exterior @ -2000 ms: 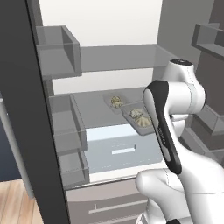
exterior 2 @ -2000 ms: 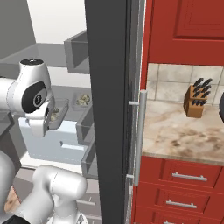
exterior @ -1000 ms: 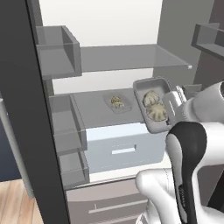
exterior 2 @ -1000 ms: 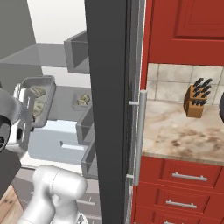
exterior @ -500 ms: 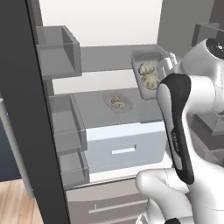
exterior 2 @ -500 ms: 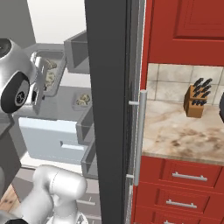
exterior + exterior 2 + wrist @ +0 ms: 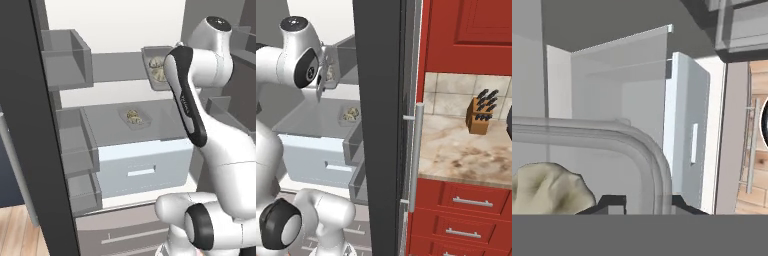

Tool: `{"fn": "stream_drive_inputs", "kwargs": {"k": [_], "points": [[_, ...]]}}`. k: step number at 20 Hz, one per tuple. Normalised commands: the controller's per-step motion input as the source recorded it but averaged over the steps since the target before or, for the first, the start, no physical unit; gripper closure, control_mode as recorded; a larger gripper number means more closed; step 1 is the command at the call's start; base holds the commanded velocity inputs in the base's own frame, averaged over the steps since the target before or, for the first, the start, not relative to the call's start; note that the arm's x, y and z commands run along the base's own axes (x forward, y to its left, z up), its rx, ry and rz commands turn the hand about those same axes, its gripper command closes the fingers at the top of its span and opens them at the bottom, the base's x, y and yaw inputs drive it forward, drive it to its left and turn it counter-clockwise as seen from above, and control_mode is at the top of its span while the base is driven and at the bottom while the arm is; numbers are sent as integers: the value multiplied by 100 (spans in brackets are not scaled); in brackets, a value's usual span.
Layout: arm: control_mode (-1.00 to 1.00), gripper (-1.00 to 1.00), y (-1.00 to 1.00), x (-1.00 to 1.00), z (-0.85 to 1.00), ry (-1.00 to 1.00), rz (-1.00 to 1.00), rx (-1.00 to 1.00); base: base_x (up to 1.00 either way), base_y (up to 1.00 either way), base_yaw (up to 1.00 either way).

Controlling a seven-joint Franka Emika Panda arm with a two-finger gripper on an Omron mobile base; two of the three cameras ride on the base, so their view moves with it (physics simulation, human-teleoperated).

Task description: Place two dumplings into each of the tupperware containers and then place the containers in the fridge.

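Left base view from behind the arm's left, facing forward and down into the open fridge (image 7: 125, 30), right base view from behind its right, fridge at 9 o'clock, both sharing shelves and pale drawer (image 7: 145, 162), hand view close along a tupperware container (image 7: 647, 150) rim.

Glossy red cabinet drawers (image 7: 471, 210) sit under a mottled beige stone counter (image 7: 466, 155); a wooden knife block (image 7: 479, 114), apparently, stands against pale wall tiles (image 7: 448, 95).

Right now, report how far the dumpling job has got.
Done: one tupperware container with dumplings sits on a fridge shelf. In hand: the end effector, shut on the second container, holds it at the upper shelf. Left: set it down and let go.
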Motion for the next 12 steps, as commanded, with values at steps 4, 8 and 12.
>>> {"fn": "stream_drive_inputs", "kwargs": {"k": [4,8,12], "points": [[-100,100,-4,68,20,-3,0,0,0,0,0],[-100,100,-3,90,1,2,0,0,0,0,0],[-100,100,-7,85,-5,2,0,0,0,0,0]]}}
